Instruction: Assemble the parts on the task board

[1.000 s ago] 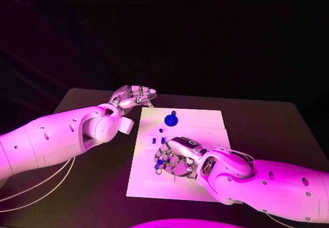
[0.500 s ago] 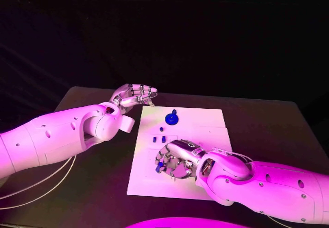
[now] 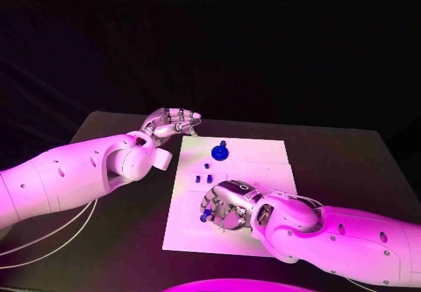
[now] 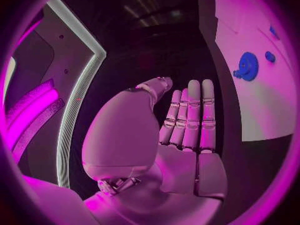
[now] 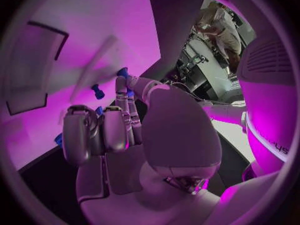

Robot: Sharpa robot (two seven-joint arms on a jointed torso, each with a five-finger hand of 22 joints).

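The white task board (image 3: 254,155) lies in the middle of the black table. My right hand (image 3: 228,205) bends down over its near half, fingers curled round a small blue part (image 3: 204,212) at the fingertips (image 5: 122,85). More small blue parts (image 5: 97,90) stand on the board just beyond them. A blue gear (image 3: 219,152) sits at the board's far end with a small blue peg (image 3: 207,165) near it, and two small blue pieces (image 3: 202,179) stand mid-board. My left hand (image 3: 174,123) hovers by the far left corner holding nothing, its fingers (image 4: 190,115) side by side. The gear (image 4: 247,66) lies off to its side.
The black table (image 3: 342,158) runs wide on both sides of the board. A raised square panel (image 5: 34,70) is set into the board near my right hand. My left forearm (image 3: 79,173) stretches over the table's left part.
My right hand has drawn slightly toward the board's near edge, its fingers still curled round the blue part. The left hand has not moved.
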